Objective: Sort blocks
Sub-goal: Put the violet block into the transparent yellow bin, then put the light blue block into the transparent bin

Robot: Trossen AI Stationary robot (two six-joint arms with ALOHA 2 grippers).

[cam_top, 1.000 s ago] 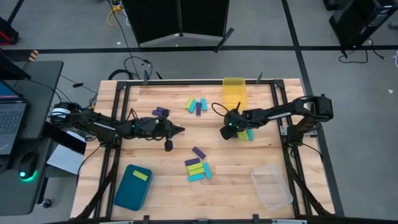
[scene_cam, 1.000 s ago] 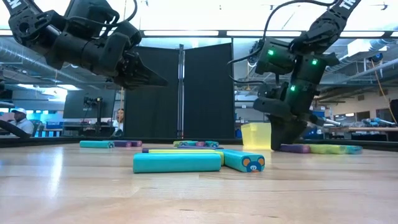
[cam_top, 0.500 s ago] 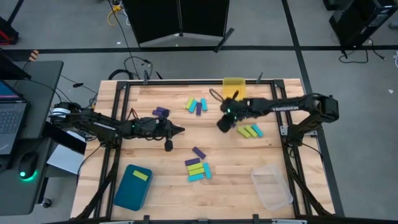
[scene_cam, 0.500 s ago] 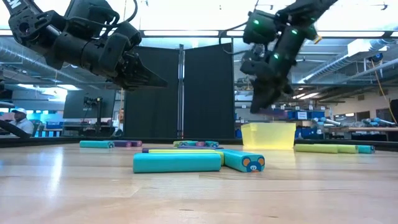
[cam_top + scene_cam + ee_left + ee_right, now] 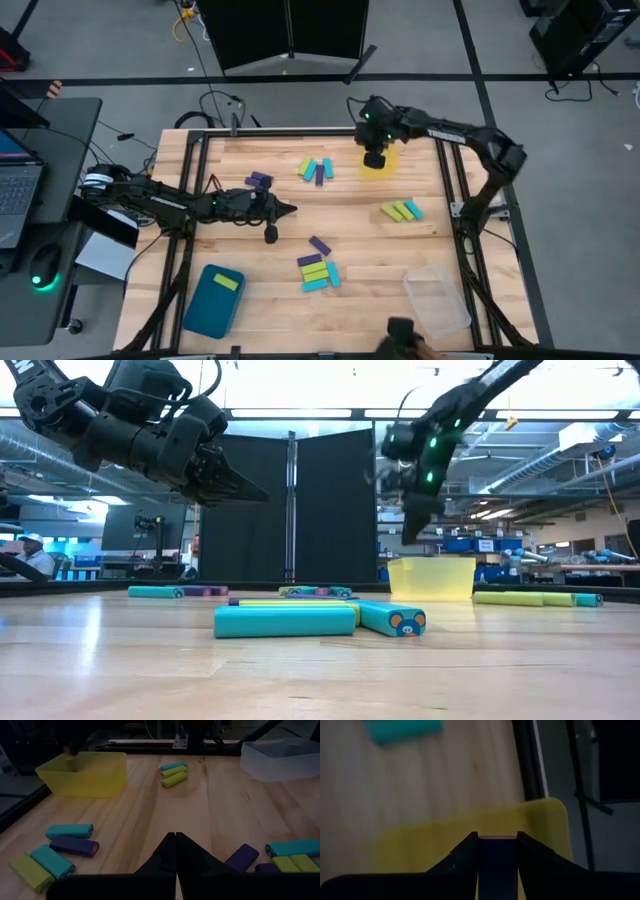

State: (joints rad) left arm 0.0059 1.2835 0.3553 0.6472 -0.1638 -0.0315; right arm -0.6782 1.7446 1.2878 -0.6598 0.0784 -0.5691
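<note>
While both dark arms reach over the wooden table (image 5: pixel 290 235), the right gripper (image 5: pixel 375 160) hangs above the yellow bin (image 5: pixel 385 165) at the far edge, its fingers (image 5: pixel 465 851) clamped on a purple block (image 5: pixel 496 855). The left gripper (image 5: pixel 290 209) hovers mid-table with fingers pressed together, holding nothing. A teal bin (image 5: pixel 213 300) sits at the near left corner, a clear bin (image 5: pixel 437 302) at the near right. Blocks lie in groups: far centre (image 5: pixel 317 168), right of centre (image 5: pixel 401 210), near centre (image 5: pixel 319 267), and a purple pair (image 5: pixel 258 180) just beside the left arm.
</note>
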